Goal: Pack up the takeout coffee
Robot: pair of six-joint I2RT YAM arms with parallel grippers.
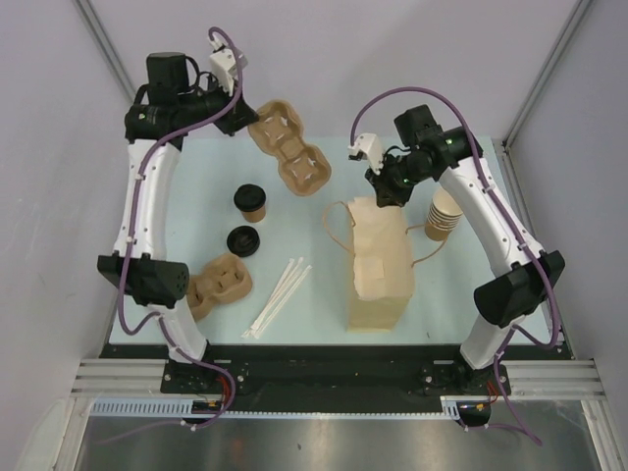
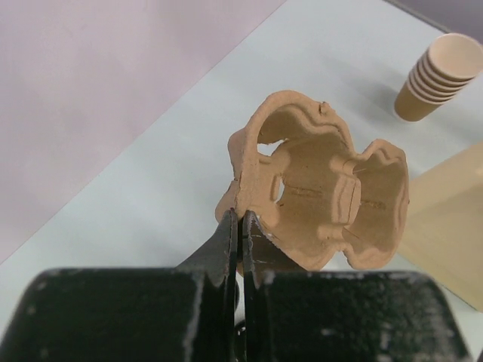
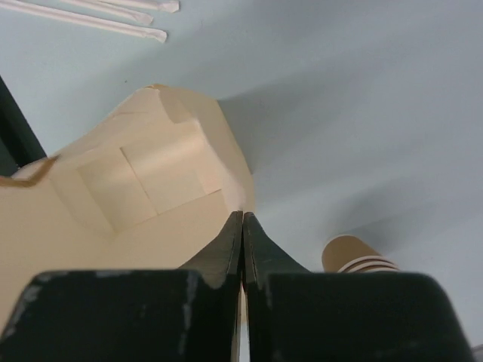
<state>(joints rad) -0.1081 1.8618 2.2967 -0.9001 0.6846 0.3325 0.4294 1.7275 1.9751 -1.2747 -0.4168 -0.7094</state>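
While left gripper (image 2: 241, 226) clamps carrier (image 2: 332, 196) and right gripper (image 3: 243, 219) bag (image 3: 136, 188), coffee (image 1: 251, 202) stands beside lid (image 1: 242, 239).

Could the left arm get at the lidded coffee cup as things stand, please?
Probably not yet: the left gripper is shut on the cup carrier, so its jaws are taken. Otherwise the way looks free: the takeout coffee stands in the open.

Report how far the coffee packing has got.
Done: the coffee is lidded, but it stands on the table, unpacked. In hand: the left gripper pinches a carrier by its rim, and the right gripper is shut on the edge of the bag, which stands upright. Left: probably opening the bag and getting the coffee into it.
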